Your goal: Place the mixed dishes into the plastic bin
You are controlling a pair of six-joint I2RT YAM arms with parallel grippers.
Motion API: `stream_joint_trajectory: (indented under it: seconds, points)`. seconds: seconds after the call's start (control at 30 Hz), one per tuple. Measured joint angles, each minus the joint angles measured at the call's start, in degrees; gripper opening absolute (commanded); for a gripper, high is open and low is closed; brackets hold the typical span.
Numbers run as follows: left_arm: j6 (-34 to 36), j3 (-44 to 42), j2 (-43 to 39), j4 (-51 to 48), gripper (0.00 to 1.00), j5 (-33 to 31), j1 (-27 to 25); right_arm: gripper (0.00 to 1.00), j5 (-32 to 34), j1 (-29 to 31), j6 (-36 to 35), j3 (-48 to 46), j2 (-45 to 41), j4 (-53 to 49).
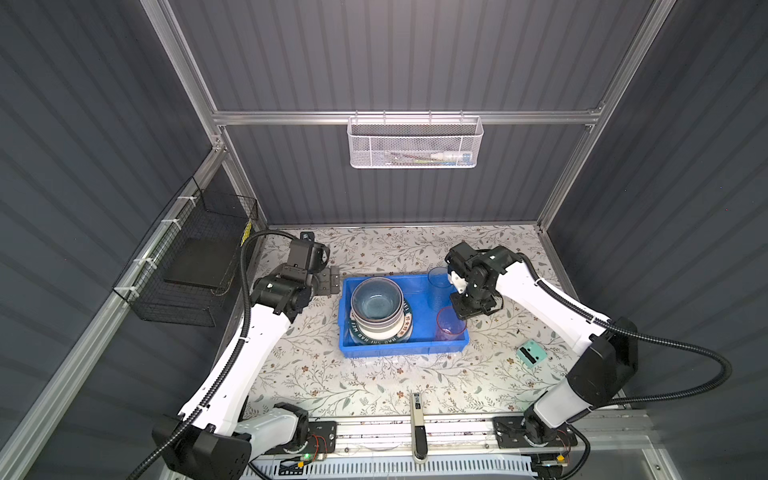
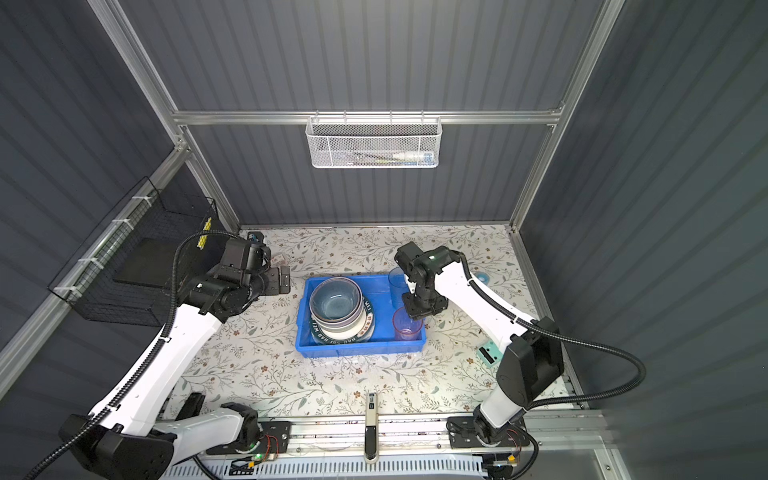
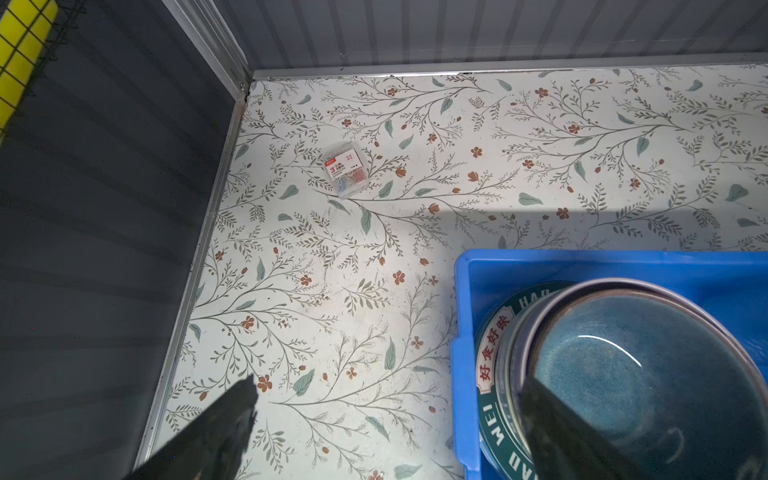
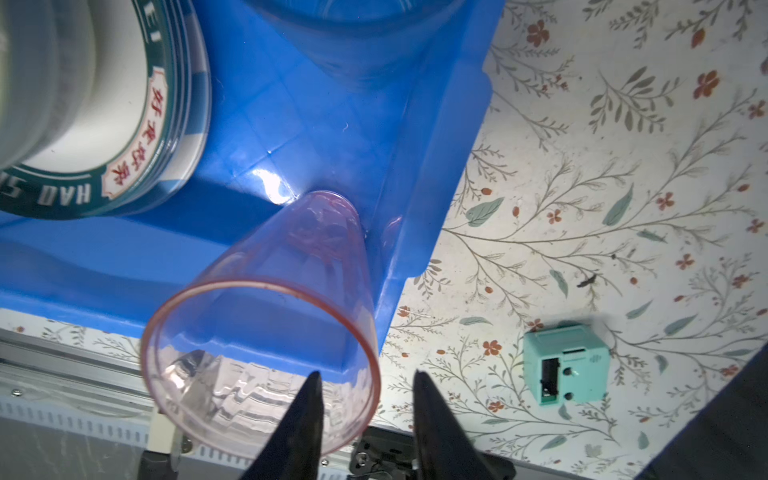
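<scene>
The blue plastic bin (image 1: 374,352) (image 2: 357,350) sits mid-table. In its left half is a stack of dishes: a grey-blue bowl (image 1: 376,305) (image 3: 648,374) on top, other bowls under it, and a green lettered plate (image 1: 376,340) (image 4: 137,166) at the bottom. A blue tumbler (image 1: 439,277) (image 4: 365,37) stands in the back right corner. The pink tumbler (image 1: 451,325) (image 4: 266,316) stands in the front right corner. My right gripper (image 1: 459,311) (image 4: 366,374) hangs open over it, one finger inside the rim and one outside, with a gap showing. My left gripper (image 1: 330,280) (image 3: 388,382) is wide open beside the bin's left wall, holding nothing.
A teal block (image 1: 532,352) (image 4: 565,365) lies right of the bin, and a small teal tape roll (image 2: 482,277) behind my right arm. A clear clip box (image 3: 347,168) sits near the back left corner. White mesh basket (image 1: 414,143) on the back wall, black wire basket (image 1: 195,266) on the left.
</scene>
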Motion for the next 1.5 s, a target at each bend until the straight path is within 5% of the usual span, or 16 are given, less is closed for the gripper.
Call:
stream_joint_trajectory:
  seconds: [0.47, 1.0, 1.27, 1.5]
  points:
    - [2.95, -1.53, 1.4, 9.07, 1.0, -2.97, 0.83, 0.99, -0.59, -12.85, -2.4, 3.67, -10.47, 9.2]
    - [6.12, -31.36, 3.21, 45.07, 1.0, -3.87, 9.57, 0.99, 2.73, -34.88, -4.44, -38.86, -24.13, 56.87]
    - [8.09, -41.16, 12.33, 64.94, 1.0, -2.12, 13.16, 0.99, 5.57, -38.05, -5.49, -56.26, -19.93, 84.17]
    - [8.66, -47.15, 18.18, 79.34, 1.0, 1.81, 15.21, 0.99, 7.89, -38.05, -7.06, -60.41, -15.93, 99.8]
